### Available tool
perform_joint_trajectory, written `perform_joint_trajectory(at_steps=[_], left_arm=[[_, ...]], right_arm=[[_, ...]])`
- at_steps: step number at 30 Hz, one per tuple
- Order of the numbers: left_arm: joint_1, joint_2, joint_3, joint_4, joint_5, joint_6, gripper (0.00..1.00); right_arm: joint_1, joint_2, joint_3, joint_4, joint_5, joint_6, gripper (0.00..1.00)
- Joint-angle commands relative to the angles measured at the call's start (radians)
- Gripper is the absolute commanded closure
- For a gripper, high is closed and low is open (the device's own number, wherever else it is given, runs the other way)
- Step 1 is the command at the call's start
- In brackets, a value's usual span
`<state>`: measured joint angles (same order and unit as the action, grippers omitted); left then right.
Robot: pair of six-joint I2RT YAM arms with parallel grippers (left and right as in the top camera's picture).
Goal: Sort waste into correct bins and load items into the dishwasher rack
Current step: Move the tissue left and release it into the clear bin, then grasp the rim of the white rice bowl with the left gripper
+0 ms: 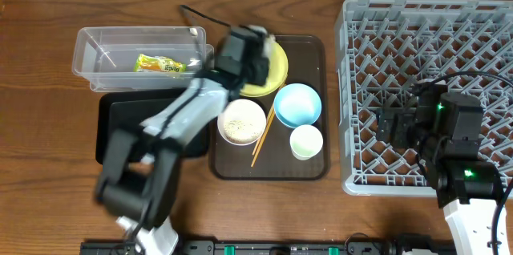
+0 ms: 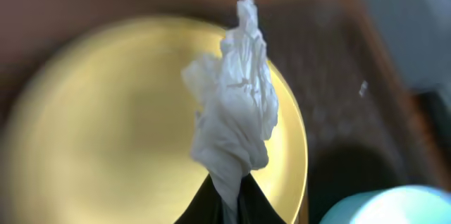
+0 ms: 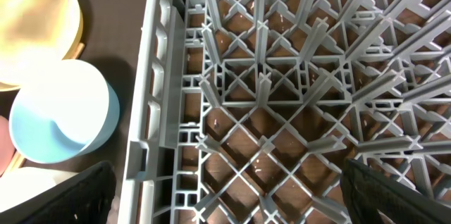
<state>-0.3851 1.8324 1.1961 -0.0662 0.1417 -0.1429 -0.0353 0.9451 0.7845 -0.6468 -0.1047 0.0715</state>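
My left gripper (image 1: pixel 255 42) is shut on a crumpled white paper (image 2: pixel 236 104) and holds it above the round yellow plate (image 2: pixel 106 132); its jaws (image 2: pixel 225 201) pinch the paper's lower end. The green-and-orange wrapper (image 1: pixel 160 64) lies in the clear tub (image 1: pixel 88 46). The black tray (image 1: pixel 120 127) lies in front of the tub. The white bowl (image 1: pixel 242 104) holds rice (image 1: pixel 240 124), next to the light blue bowl (image 1: pixel 297 103), small cup (image 1: pixel 305 141) and chopsticks (image 1: pixel 263 136). My right gripper (image 3: pixel 229 203) is open and empty over the grey dishwasher rack (image 1: pixel 425 14).
The plate (image 1: pixel 272 74), bowls, cup and chopsticks all sit on a dark brown serving tray (image 1: pixel 321 54) between the bins and the rack. The right wrist view shows the rack's left wall (image 3: pixel 158 76), the blue bowl (image 3: pixel 60 118) and the plate (image 3: pixel 35 27).
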Motion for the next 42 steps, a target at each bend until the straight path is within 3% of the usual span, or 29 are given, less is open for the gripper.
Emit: perform_joint_trajectory(at_steps=[1,4,9,11,13,16,18,25,30,33,36,42], left_arm=[[0.095,-0.123,0.007,-0.034,-0.079,-0.084,0.93],[0.190,-0.173,0.007,-0.074,-0.091,-0.191,0.93],[0.344,-0.178,0.005,-0.192,-0.090,-0.478,0.92],[0.388,-0.168,0.004,-0.221,-0.090,-0.544,0.83],[0.412,-0.158,0.004,-0.222,-0.090,-0.547,0.72],[0.430,-0.151,0.004,-0.221,-0.091,-0.541,0.48],[0.431,-0.152,0.004,-0.213,-0.090,-0.531,0.40],[0.404,-0.202,0.006,-0.225,-0.051,-0.333,0.41],[0.303,-0.270,0.006,-0.306,-0.019,-0.211,0.40],[0.209,-0.280,0.006,-0.394,-0.019,-0.198,0.39],[0.112,-0.264,0.002,-0.482,-0.019,-0.199,0.31],[-0.052,-0.204,-0.002,-0.555,-0.023,-0.217,0.32]], right_arm=[[0.016,-0.004,0.020,-0.001,-0.008,0.010,0.01],[0.016,-0.004,0.020,0.000,-0.008,0.010,0.01],[0.016,-0.004,0.020,0.000,-0.008,0.010,0.01],[0.016,-0.004,0.020,0.000,-0.008,0.010,0.01],[0.016,-0.004,0.020,0.000,-0.008,0.010,0.01],[0.016,-0.004,0.020,0.000,-0.008,0.010,0.01],[0.016,-0.004,0.020,0.000,-0.008,0.010,0.01],[0.016,-0.004,0.020,0.000,-0.008,0.010,0.01],[0.016,-0.004,0.020,0.000,-0.008,0.010,0.01],[0.016,-0.004,0.020,0.000,-0.008,0.010,0.01],[0.016,-0.004,0.020,0.000,-0.008,0.010,0.01],[0.016,-0.004,0.020,0.000,-0.008,0.010,0.01]])
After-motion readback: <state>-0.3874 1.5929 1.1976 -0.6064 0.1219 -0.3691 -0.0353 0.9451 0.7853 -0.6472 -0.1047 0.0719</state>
